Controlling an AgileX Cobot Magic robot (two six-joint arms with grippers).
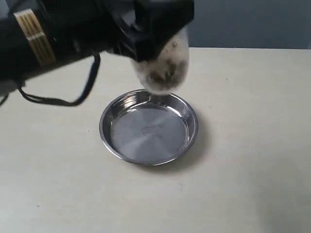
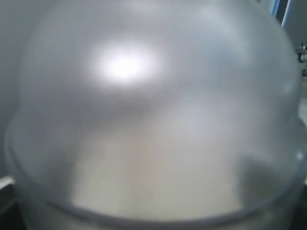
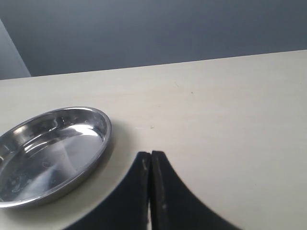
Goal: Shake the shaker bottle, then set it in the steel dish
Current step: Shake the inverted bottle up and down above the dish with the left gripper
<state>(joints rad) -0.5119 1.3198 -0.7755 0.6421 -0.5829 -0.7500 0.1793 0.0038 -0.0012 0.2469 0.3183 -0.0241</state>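
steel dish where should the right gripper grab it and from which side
Probably the raised rim of the steel dish on the side facing the right gripper, coming from above with one finger inside and one outside: it lies flat, shallow, with no handle. The jaws must open first.

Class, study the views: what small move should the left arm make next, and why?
If shaking is done, probably ease the bottle down toward the middle of the dish: the left claw holds it aloft, seemingly near the far rim, and the dish lies empty.
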